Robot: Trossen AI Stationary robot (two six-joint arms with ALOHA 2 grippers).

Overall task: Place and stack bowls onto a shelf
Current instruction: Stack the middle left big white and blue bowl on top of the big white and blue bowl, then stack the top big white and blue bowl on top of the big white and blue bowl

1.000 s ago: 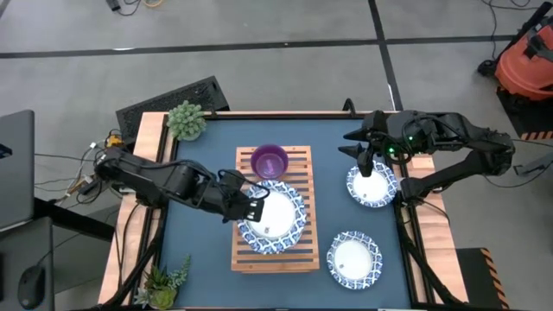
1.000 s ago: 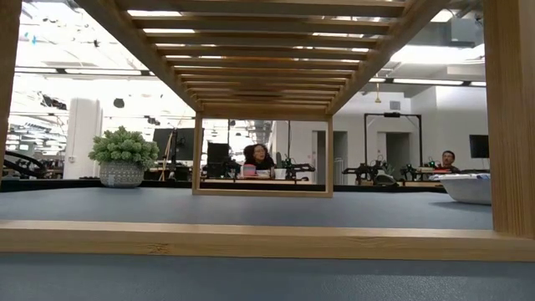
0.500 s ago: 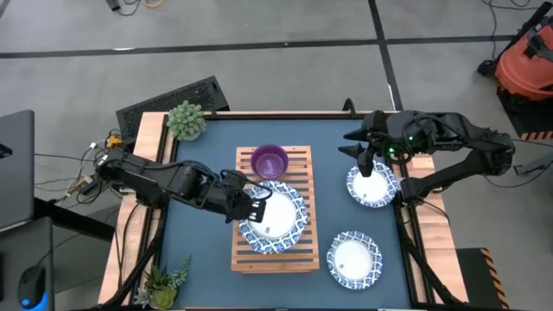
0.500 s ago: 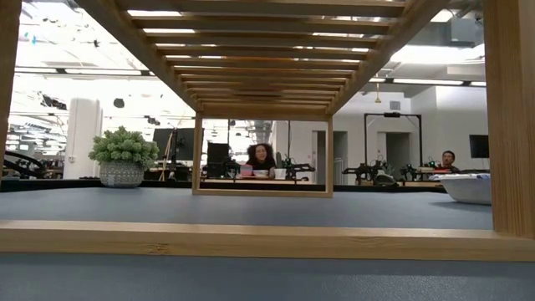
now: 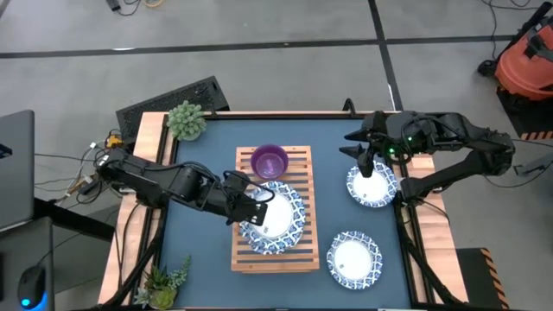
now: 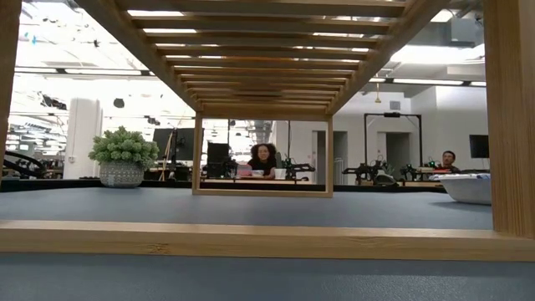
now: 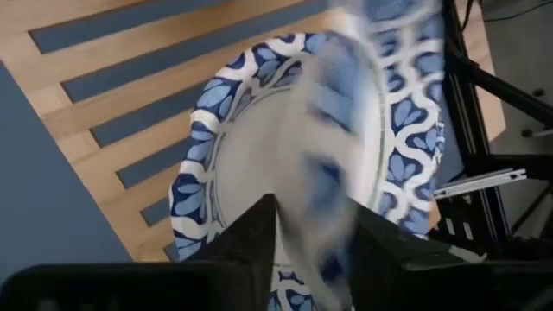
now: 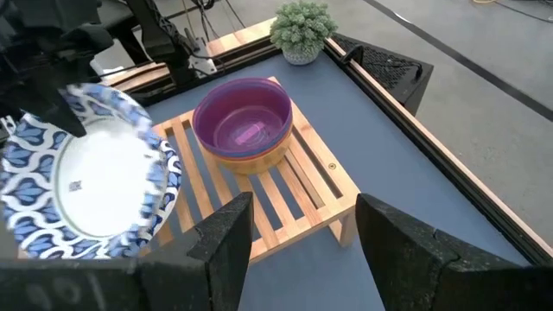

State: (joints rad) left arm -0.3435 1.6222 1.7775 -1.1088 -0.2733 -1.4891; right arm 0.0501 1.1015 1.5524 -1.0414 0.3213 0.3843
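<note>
A: Top-down, the shelf (image 5: 274, 207) sits mid-table, slats running across, with bare blue tabletop (image 5: 204, 173) on both its long sides. The strip toward the left arm is narrow; the strip toward the right arm is wider.

B: And on the rack?

A: The purple bowl (image 5: 270, 161) sits at the far end, nested in a yellowish bowl (image 8: 259, 160), as the right wrist view shows. A stack of blue-rimmed dishes (image 5: 285, 231) takes the near half, its rim nearly reaching the left long edge of the shelf but stopping short of the right one.

B: Left gripper?

A: The left gripper (image 5: 257, 207) is over that stack's left rim, opening to let go of a tilted dish (image 7: 346, 130). In the left wrist view that dish stands on edge between the fingers (image 7: 251, 238), blurred, above the flat ones.

B: Right side?

A: The right gripper (image 5: 365, 162) hovers over the far rim of another white dish (image 5: 373, 185) near the table's right edge, jaws spread and gripping nothing. A second loose dish (image 5: 353, 257) lies at the near right corner, well apart from it.

B: Corners?

A: A potted plant (image 5: 187, 120) stands at the far left, another plant (image 5: 164, 280) at the near left. From table height, open space runs under the slats.
</note>
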